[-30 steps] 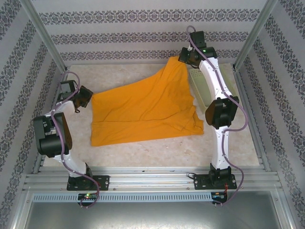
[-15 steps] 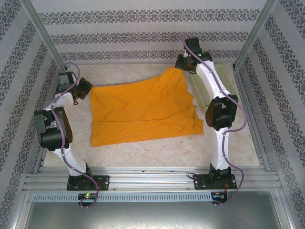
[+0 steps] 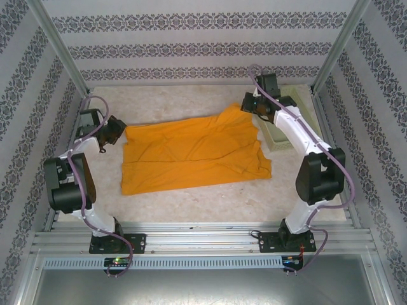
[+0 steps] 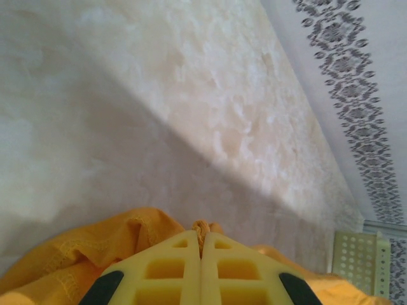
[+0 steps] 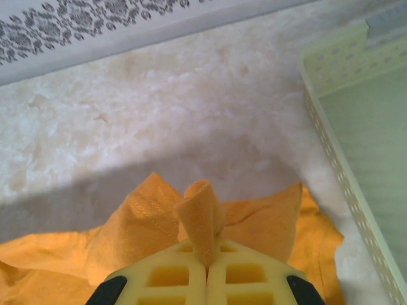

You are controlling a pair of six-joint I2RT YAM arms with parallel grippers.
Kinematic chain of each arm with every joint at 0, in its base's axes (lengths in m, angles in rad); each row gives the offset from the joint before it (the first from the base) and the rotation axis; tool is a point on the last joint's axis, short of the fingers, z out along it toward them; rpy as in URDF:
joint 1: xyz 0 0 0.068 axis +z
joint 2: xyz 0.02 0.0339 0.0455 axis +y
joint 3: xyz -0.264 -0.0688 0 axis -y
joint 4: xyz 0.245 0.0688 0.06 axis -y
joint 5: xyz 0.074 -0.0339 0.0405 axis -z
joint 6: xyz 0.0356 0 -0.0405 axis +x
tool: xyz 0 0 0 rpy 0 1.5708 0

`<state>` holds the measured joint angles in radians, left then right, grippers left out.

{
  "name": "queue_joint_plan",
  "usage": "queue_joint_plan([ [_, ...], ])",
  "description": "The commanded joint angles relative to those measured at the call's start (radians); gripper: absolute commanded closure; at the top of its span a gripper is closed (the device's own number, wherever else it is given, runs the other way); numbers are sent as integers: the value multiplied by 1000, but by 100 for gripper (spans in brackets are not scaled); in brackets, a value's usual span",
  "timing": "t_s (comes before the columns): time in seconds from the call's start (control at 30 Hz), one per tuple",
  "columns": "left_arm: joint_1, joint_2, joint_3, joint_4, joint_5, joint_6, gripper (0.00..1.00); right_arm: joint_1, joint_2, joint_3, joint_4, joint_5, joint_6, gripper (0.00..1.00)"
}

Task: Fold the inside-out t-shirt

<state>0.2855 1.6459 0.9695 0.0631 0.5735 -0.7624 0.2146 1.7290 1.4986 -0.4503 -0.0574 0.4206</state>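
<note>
Shirt: the inside-out t-shirt (image 3: 191, 155) lies spread and rumpled across the middle of the worktop (image 3: 191, 206), with plain orange-yellow cloth facing up.
Left arm: the left pincer (image 3: 119, 129) sits low at the shirt's far left corner, jaws pressed together on the cloth. In the wrist view a small nub of fabric pokes out between its yellow fingers (image 4: 159, 273).
Right arm: the right pincer (image 3: 247, 108) is at the shirt's far right corner, clamped tight on the cloth. In its wrist view a curled tongue of fabric stands up between the fingers (image 5: 172, 276).
Far edge: it runs wrinkled from one pincer to the other.
Tray: a pale green perforated tray (image 3: 277, 137) lies just beside the shirt's right corner, along the worktop's right side.
</note>
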Motion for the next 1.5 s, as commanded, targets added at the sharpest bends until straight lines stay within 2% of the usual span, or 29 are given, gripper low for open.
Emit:
queue_joint_plan([
  [0.0, 17, -88, -85, 115, 0, -37, 99, 18, -69, -131, 81, 1, 34, 100],
  [0.17, 18, -213, -211, 148, -22, -54, 99, 46, -192, -322, 129, 26, 61, 100],
  [0.3, 17, -328, -302, 108, -87, -62, 99, 49, -280, -440, 148, 55, 92, 100],
  [0.53, 18, -508, -476, 83, -144, -93, 98, 38, -357, -549, 145, 71, 145, 100],
  [0.73, 18, -657, -535, -35, -169, -49, 96, 32, -390, -606, 138, 81, 157, 100],
  [0.9, 18, -725, -567, -102, -173, -28, 93, 14, -447, -671, 121, 114, 188, 100],
  [1.27, 18, -803, -663, -162, -176, -34, 91, 1, -559, -777, 96, 90, 198, 100],
  [1.37, 18, -833, -675, -188, -167, -38, 87, 1, -575, -826, 101, 65, 223, 96],
  [1.47, 18, -859, -680, -233, -160, -47, 80, 0, -591, -870, 103, 46, 245, 82],
])
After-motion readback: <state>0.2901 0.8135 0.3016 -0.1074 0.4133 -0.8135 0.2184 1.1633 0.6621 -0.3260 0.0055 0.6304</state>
